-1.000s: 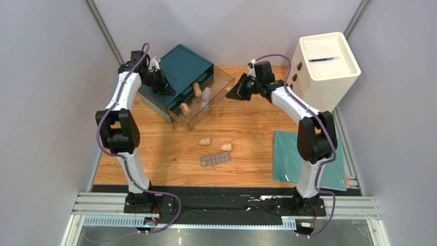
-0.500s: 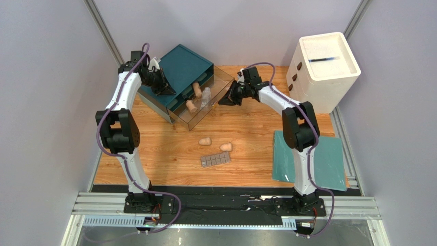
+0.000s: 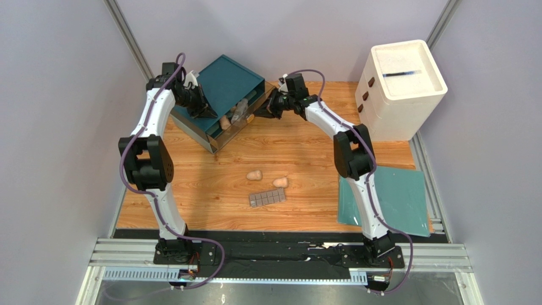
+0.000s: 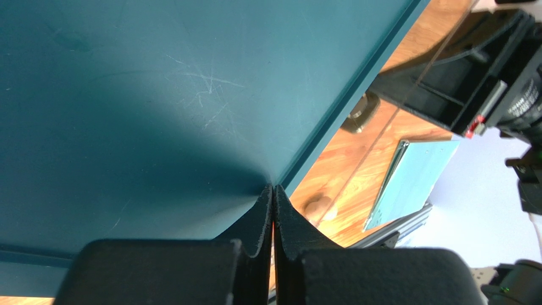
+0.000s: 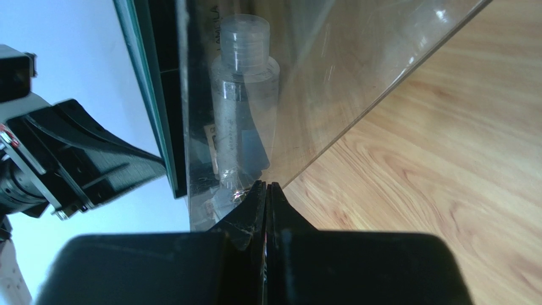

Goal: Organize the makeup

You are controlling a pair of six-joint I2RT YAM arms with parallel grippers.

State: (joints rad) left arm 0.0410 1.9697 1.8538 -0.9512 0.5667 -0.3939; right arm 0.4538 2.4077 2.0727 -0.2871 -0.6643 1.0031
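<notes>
The table (image 3: 305, 149) is orange-toned wood grain, closed in by plain grey-lilac walls with metal corner posts. A white drawer cabinet (image 3: 404, 82) stands at its far right corner. A teal drawer box (image 3: 229, 79) sits toward the far left corner. A flat teal mat (image 3: 407, 197) lies by the near right corner, partly hidden by the right arm (image 3: 353, 152). The left arm (image 3: 149, 127) reaches to the box. The left jaws are pressed together, tips against the teal top near its edge. The right jaws, also pressed together, touch the front pane of the clear drawer (image 5: 356, 70), which stands only slightly out of the box. Behind the pane lies a clear capped bottle (image 5: 245, 108). From above, tan bottles (image 3: 226, 122) beside it are blurred by the plastic and partly under the box, so their number is hard to tell. The grey-brown palette (image 3: 267, 198) lies mid-table toward the near edge. Two peach sponges (image 3: 254, 175) sit just beyond it, apart from each other.
</notes>
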